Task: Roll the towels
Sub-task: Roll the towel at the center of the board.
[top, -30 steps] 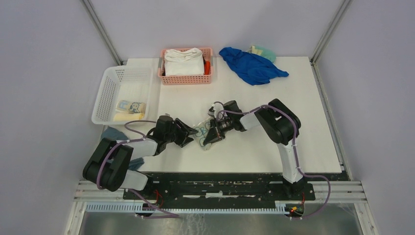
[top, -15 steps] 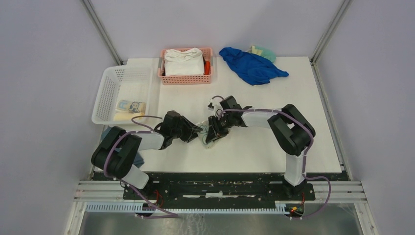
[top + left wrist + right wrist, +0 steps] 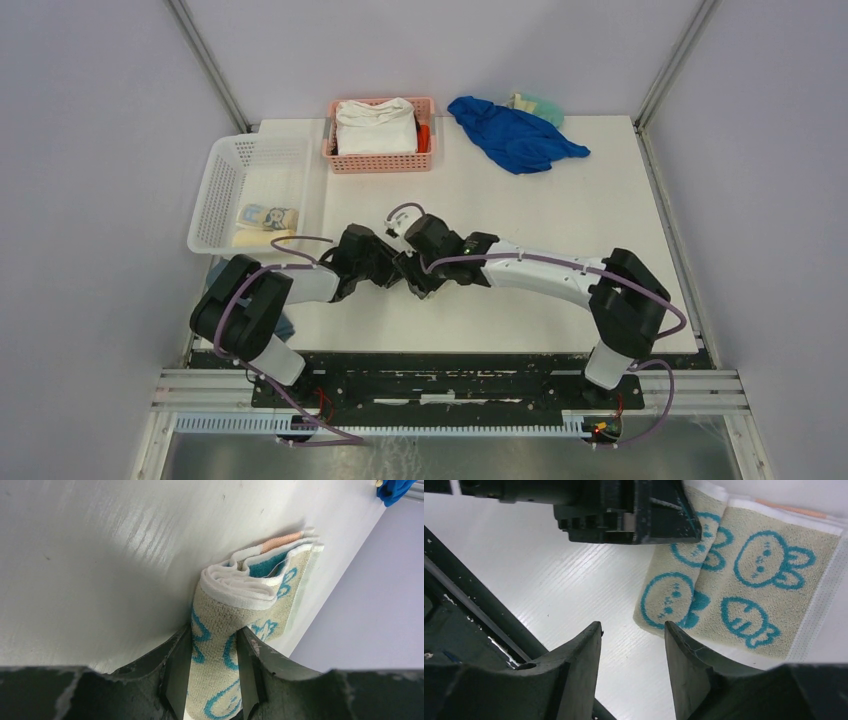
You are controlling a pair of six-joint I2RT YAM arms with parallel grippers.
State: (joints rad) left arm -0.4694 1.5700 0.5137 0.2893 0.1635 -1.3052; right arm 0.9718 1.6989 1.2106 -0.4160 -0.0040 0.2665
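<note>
A pale towel printed with teal rabbit faces (image 3: 240,595) lies partly rolled on the white table. My left gripper (image 3: 215,630) is shut on its rolled end, with terry cloth filling the gap between both fingers. In the right wrist view the flat part of that towel (image 3: 744,580) spreads out to the upper right. My right gripper (image 3: 633,627) hovers open over bare table beside the towel's edge, holding nothing. From above, the left gripper (image 3: 388,268) and right gripper (image 3: 418,278) meet at mid-table and cover most of the towel. Two rolled towels, a lettered one (image 3: 265,216) and a yellow one (image 3: 262,238), lie in the white basket (image 3: 225,165).
A pink basket (image 3: 380,162) at the back holds a thick white folded cloth (image 3: 375,125). A crumpled blue cloth (image 3: 515,135) and a pale green item (image 3: 535,103) lie at the back right. A grey-blue cloth (image 3: 235,272) sits by the table's left edge.
My right gripper opened, rose off the towel and turned. The left gripper closed onto the towel's rolled end.
</note>
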